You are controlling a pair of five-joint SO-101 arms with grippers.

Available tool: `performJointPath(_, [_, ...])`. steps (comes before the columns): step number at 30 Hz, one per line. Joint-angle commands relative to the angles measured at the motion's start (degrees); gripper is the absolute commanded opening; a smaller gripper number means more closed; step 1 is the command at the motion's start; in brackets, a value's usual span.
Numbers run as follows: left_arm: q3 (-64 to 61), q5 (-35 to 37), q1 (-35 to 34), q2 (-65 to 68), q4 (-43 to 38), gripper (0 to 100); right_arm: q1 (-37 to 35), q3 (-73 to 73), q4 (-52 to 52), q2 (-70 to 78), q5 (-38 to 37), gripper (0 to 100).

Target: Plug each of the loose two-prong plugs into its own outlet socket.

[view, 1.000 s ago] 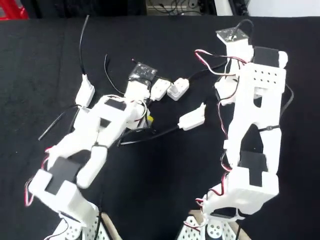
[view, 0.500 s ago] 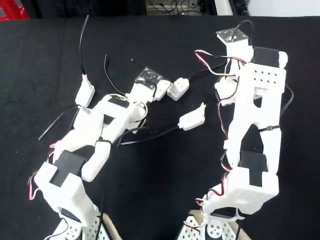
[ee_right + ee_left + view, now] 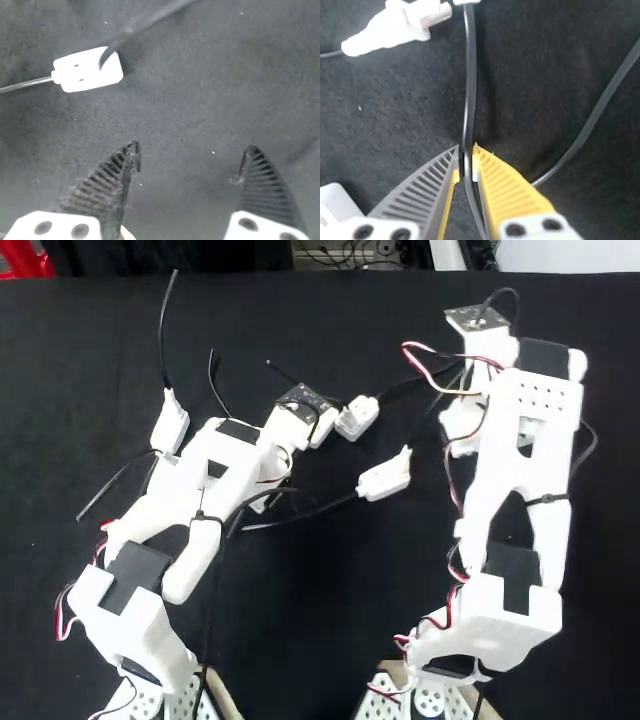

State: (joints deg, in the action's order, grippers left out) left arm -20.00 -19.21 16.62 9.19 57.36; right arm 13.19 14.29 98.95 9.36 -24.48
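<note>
A cord (image 3: pixel 468 100) is pinched tight in the left hand (image 3: pixel 466 162); a plug (image 3: pixel 395 22) lies nearby on the tabletop (image 3: pixel 560 60); the right hand (image 3: pixel 192 150) is held wide open, apart from a white socket (image 3: pixel 87 70).

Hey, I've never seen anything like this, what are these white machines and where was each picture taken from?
Two small robot arms, left arm and right arm, stand at a black table. One picture looks down from above; the other two come from a camera on each wrist. The left gripper is pinched shut on a black cable, a white plug beyond it. The right gripper is open and empty, a white socket ahead of it.
</note>
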Motion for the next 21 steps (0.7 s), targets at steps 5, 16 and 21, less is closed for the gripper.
performJointPath(5, [-7.3,-1.4,-1.9,-23.3,8.0,3,1.0,0.5,1.4,-0.7,0.0,31.5])
performJointPath(16, [-26.2,-26.5,-8.0,-60.5,28.2,3,0.8,0.4,1.4,-0.7,0.4,31.5])
performJointPath(21, [-37.3,-41.1,-20.2,-77.2,31.3,3,-0.6,0.2,1.5,-0.4,0.4,31.5])
